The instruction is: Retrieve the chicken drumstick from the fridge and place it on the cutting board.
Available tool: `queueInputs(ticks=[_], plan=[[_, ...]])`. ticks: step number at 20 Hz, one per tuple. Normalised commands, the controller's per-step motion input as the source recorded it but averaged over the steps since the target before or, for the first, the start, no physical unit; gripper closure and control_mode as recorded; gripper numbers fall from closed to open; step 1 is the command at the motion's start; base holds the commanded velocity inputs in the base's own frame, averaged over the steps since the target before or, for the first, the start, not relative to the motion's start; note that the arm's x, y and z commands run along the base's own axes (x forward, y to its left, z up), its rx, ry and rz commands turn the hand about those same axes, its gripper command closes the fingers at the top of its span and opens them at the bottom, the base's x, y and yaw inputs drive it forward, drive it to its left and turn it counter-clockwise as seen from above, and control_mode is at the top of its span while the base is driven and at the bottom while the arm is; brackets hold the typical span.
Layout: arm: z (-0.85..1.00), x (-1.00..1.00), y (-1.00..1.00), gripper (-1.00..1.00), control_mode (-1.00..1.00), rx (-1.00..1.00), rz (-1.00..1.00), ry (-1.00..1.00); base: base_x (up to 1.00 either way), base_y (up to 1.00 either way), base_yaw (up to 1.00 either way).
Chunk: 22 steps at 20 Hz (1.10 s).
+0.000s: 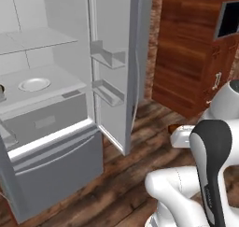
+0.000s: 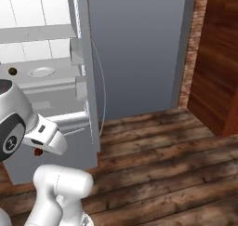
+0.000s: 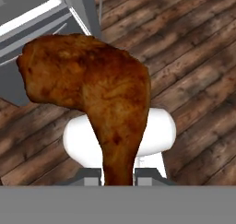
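From the left base view, the fridge (image 1: 56, 104) stands open ahead and to the left of the hand, a white plate (image 1: 34, 84) on its shelf, and a sliver of the drumstick (image 1: 173, 128) pokes out past the wrist. From the right base view, the fridge door (image 2: 135, 53) rises beyond the hand. In the hand view, the gripper (image 3: 118, 176) is clamped on the drumstick's thin bone end, the thick end reaching away over the wood floor (image 3: 198, 80).

A glossy white robot arm (image 1: 186, 193) built of rounded, tube-like segments — a black band with small pale lettering runs down one link, a dark round joint cap carries a white ring mark, and a boxy white wrist (image 2: 46, 136) tapers forward.
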Motion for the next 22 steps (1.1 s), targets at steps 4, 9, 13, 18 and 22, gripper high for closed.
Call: queueInputs(ticks=[4, 9, 13, 18, 22], plan=[[0.00, 0.00, 0.00, 1.00, 1.00, 0.00, 0.00, 0.00, -0.04, -0.09, -0.41], [0.00, 0.00, 0.00, 1.00, 1.00, 0.00, 0.00, 0.00, -0.03, -0.12, -0.49], [0.00, 0.00, 0.00, 1.00, 1.00, 0.00, 0.00, 0.00, -0.02, -0.13, -0.54], [0.00, 0.00, 0.00, 1.00, 1.00, 0.00, 0.00, 0.00, -0.01, -0.14, -0.57], [0.00, 0.00, 0.00, 1.00, 1.00, 0.00, 0.00, 0.00, 0.00, -0.23, -0.59]])
